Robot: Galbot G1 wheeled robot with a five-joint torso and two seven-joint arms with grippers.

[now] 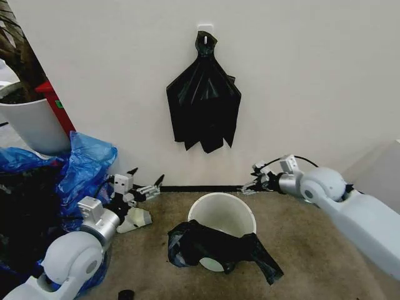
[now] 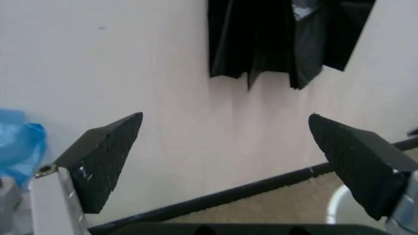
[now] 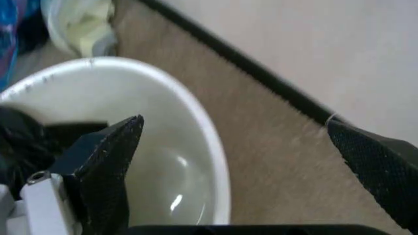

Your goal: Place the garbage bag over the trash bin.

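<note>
Trash bin (image 1: 222,214): on floor by wall, garbage bag (image 1: 215,249) draped over near rim. Left hand (image 1: 145,180), right hand (image 1: 252,179): wide, empty.

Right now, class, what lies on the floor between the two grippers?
In the head view, the bin's far rim and bare carpet lie between the left gripper and right gripper.

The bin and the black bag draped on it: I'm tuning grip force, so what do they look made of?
The trash bin looks like smooth, glossy cream plastic; highlights glint inside it. The garbage bag looks like thin, shiny black plastic film, crumpled and limp over the near rim.
</note>
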